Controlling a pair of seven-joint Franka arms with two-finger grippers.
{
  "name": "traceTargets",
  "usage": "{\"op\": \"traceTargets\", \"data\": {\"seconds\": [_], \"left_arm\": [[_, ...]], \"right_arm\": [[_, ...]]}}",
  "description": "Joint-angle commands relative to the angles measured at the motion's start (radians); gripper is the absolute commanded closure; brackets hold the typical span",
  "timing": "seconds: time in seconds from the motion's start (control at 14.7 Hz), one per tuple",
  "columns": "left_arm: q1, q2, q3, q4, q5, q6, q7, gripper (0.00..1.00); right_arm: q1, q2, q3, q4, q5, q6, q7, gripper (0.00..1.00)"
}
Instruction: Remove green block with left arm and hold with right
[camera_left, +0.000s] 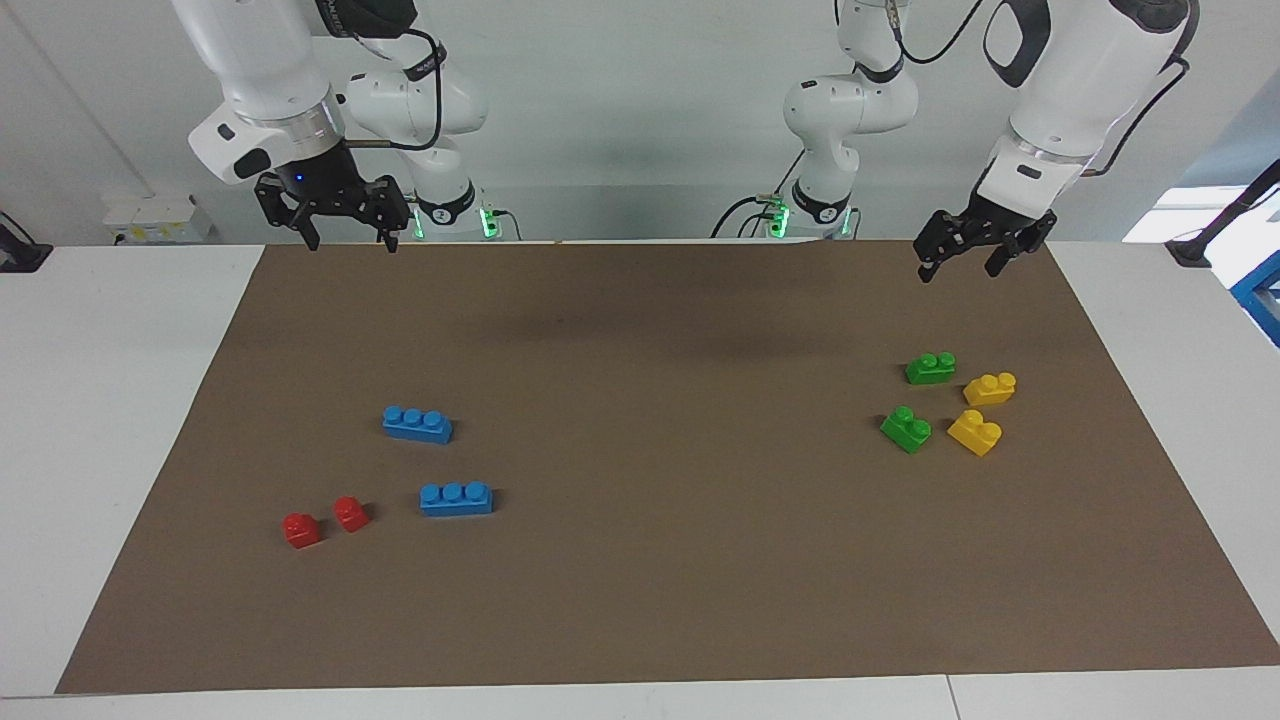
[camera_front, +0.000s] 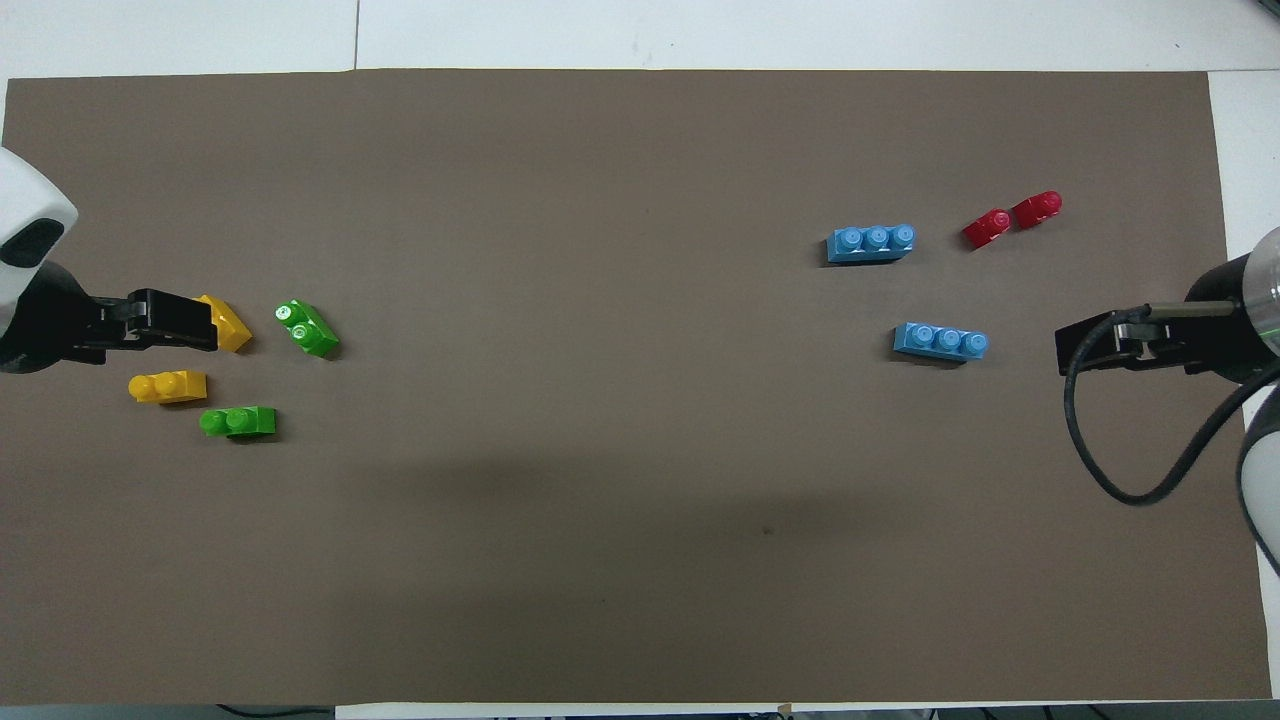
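Observation:
Two green blocks lie on the brown mat (camera_left: 640, 600) toward the left arm's end. One green block (camera_left: 930, 368) (camera_front: 238, 421) is nearer to the robots. The other green block (camera_left: 906, 429) (camera_front: 307, 327) is farther from them and lies at an angle. My left gripper (camera_left: 960, 270) (camera_front: 205, 322) is open and empty, raised in the air and touching no block. In the overhead view it covers part of a yellow brick. My right gripper (camera_left: 350, 242) (camera_front: 1065, 350) is open and empty, raised over the mat at the right arm's end.
Two yellow bricks (camera_left: 990, 388) (camera_left: 975, 432) lie beside the green blocks. Two blue three-stud bricks (camera_left: 417, 424) (camera_left: 456, 497) and two small red bricks (camera_left: 301, 530) (camera_left: 351, 513) lie toward the right arm's end. White table (camera_left: 100, 450) surrounds the mat.

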Motion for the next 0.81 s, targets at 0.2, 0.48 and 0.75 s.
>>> {"op": "traceTargets", "data": {"seconds": [0.2, 0.48, 0.75], "left_arm": [[0.001, -0.019, 0.006, -0.010, -0.011, 0.008, 0.017, 0.00], [0.001, -0.019, 0.006, -0.010, -0.011, 0.008, 0.017, 0.00], [-0.001, -0.019, 0.006, -0.009, -0.011, 0.008, 0.016, 0.00]], "right_arm": [[-0.039, 0.000, -0.005, 0.025, -0.001, -0.004, 0.080, 0.00], [-0.051, 0.002, -0.005, 0.020, -0.001, 0.024, 0.112, 0.00], [-0.071, 0.005, -0.005, 0.018, 0.001, 0.056, 0.111, 0.00]]}}
